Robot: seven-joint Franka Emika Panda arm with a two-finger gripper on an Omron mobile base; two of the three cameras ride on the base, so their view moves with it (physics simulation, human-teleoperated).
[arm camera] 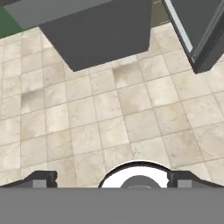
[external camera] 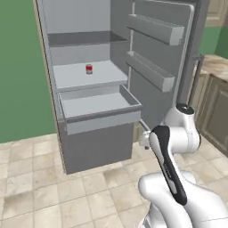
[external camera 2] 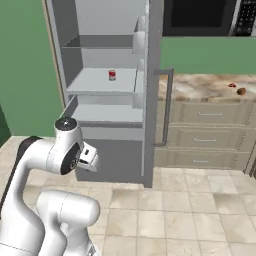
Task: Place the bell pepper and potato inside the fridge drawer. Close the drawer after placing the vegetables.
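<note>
The fridge (external camera: 89, 147) is standing with its door (external camera: 164, 58) swung wide open. The fridge drawer (external camera: 100, 116) is sticking out, pulled open, and its pale inside is showing. A small red can (external camera: 89, 69) is sitting on the white shelf (external camera: 84, 78) just above the drawer. Far off to the right, the bell pepper (external camera 2: 232, 85) and the potato (external camera 2: 241, 91) are lying close together on the counter (external camera 2: 200, 87), well apart from the fridge. The gripper (arm camera: 112, 179) is pointing down at the tiled floor (arm camera: 109, 122) in front of the fridge. Its two dark fingertips (arm camera: 41, 179) are sitting wide apart, and nothing is between them.
</note>
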